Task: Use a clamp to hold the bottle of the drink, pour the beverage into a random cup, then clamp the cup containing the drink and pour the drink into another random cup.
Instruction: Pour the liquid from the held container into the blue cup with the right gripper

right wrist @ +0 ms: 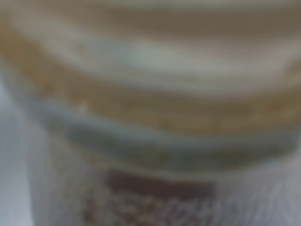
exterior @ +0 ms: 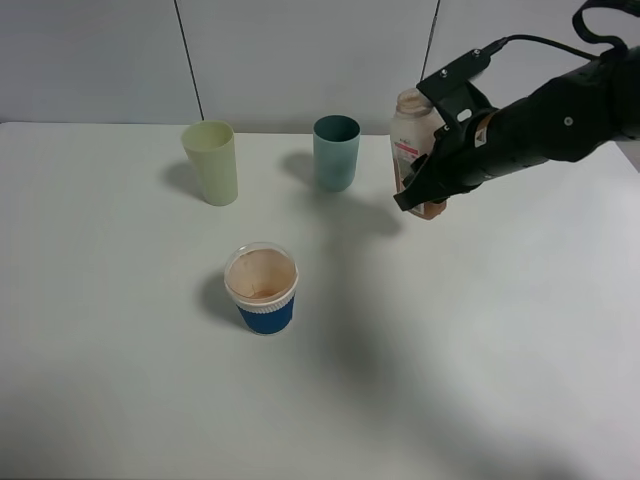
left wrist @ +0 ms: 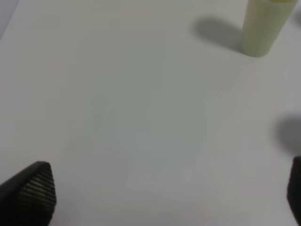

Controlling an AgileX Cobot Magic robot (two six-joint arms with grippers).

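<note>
Blue-banded white cup (exterior: 262,290) up front, brown-stained inside; yellow-green tumbler (exterior: 212,165) and teal cup (exterior: 336,155) behind; right gripper (exterior: 425,185) clenched around upright bottle (exterior: 408,130); left gripper (left wrist: 164,193) spread wide over table (left wrist: 117,117)

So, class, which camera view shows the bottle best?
The exterior high view: the bottle appears from neck to base, with its label, though the arm covers part. The right wrist view shows only a blurred close-up of its side; the left wrist view does not show it.

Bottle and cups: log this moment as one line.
right gripper: shut on bottle, upright | left gripper: open, holding nothing | blue-banded cup: upright, brown-tinted inside | yellow-green tumbler: upright | teal cup: upright
</note>
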